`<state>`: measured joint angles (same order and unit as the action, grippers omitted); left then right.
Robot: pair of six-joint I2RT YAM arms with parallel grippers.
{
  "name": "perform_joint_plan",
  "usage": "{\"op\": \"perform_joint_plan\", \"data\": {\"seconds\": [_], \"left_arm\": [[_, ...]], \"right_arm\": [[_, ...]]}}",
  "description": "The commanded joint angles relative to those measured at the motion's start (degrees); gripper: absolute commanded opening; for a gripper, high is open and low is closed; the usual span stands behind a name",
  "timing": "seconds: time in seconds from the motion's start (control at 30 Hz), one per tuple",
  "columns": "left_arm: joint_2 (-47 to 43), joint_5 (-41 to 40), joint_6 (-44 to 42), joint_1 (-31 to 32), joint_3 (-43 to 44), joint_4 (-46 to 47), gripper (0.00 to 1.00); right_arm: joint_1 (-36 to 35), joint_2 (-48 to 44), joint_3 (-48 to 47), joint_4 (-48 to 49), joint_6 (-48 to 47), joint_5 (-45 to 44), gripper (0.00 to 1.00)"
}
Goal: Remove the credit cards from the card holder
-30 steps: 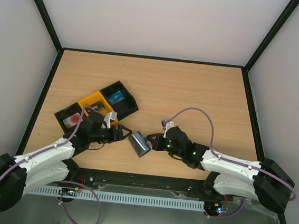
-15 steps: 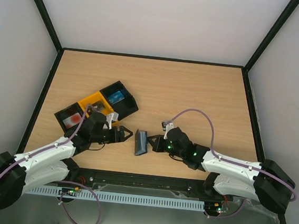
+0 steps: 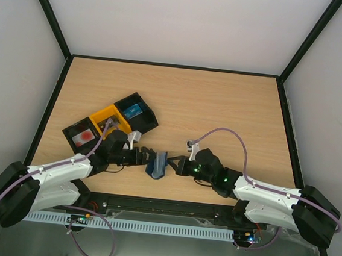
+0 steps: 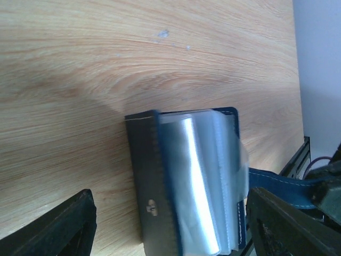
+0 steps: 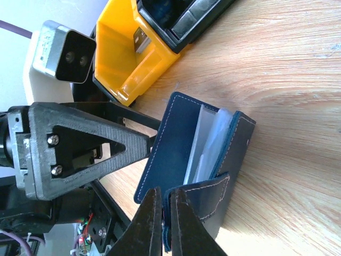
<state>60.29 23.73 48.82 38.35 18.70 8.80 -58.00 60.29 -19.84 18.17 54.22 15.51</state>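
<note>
— Where is the dark-blue bifold card holder [image 3: 157, 163] with black edges?

— On the light wooden table [image 3: 221, 108], close to its near edge and about midway across. It stands on edge, part open like a book, with its clear plastic sleeves [image 4: 205, 176] fanned out. From above, its long axis runs near to far.

— Is any card left inside?

— I cannot tell, because the sleeves are glossy and blurred. A blue card [image 3: 135, 110] lies in the far black plastic tray [image 3: 153, 121]. A white card with a red round mark [image 3: 85, 136] lies in the left black plastic tray [image 3: 67, 131].

— Which arm has the holder?

— The right gripper [image 5: 166, 194] reaches in from the right and is clamped on the holder's stitched flap. The left gripper [image 3: 148, 157] sits just left of the holder with its fingers spread wide and nothing between them.

— So what does the next move turn on?

— By my reckoning, the left arm is the free one. The holder lies straight ahead of its spread fingers, to the right. A short reach that way should meet the sleeves' open edge, provided the fingers line up with it.
</note>
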Motion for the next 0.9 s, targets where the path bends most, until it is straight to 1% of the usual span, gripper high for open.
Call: {"op": "perform_joint_plan", "data": {"seconds": [0.0,0.1,0.23,0.3,0.57,0.63,0.7,0.77,0.87], "left_arm": [[2.1,-1.4,-0.6,0.5,-0.1,0.9,0.75],[2.2,-2.9,-0.9,0.8,-0.2,0.7,0.7],[2.6,-4.4,-1.8,0.9,0.1,-0.5,0.66],[3.1,-4.9,-2.0,0.9,0.2,-1.2,0.62],[3.0,-5.3,-1.9,1.2,-0.1,-1.1,0.37],[3.1,-5.3,-2.0,1.2,-0.2,-1.1,0.32],[3.3,-5.4,-2.0,1.2,-0.2,-0.9,0.32],[3.8,-5.4,-2.0,1.2,-0.3,-0.9,0.35],[4.4,-5.2,-2.0,1.2,-0.2,-0.7,0.43]], "right_arm": [[-0.1,-0.9,1.2,2.4,0.9,-0.1,0.02],[-0.1,-1.0,1.0,1.1,0.5,-0.9,0.02],[-0.1,-1.6,1.2,0.6,0.5,-1.2,0.02],[-0.1,-2.3,1.2,0.7,0.6,-0.8,0.02],[-0.1,-4.3,1.4,-1.2,0.0,-3.1,0.02],[-0.1,-4.5,1.6,-2.1,0.0,-3.9,0.02],[-0.1,-4.8,1.9,-2.7,-0.1,-4.5,0.02],[-0.1,-5.2,1.9,-4.1,-0.3,-5.3,0.02],[-0.1,-6.7,1.9,-8.7,-0.5,-9.5,0.02]]}}
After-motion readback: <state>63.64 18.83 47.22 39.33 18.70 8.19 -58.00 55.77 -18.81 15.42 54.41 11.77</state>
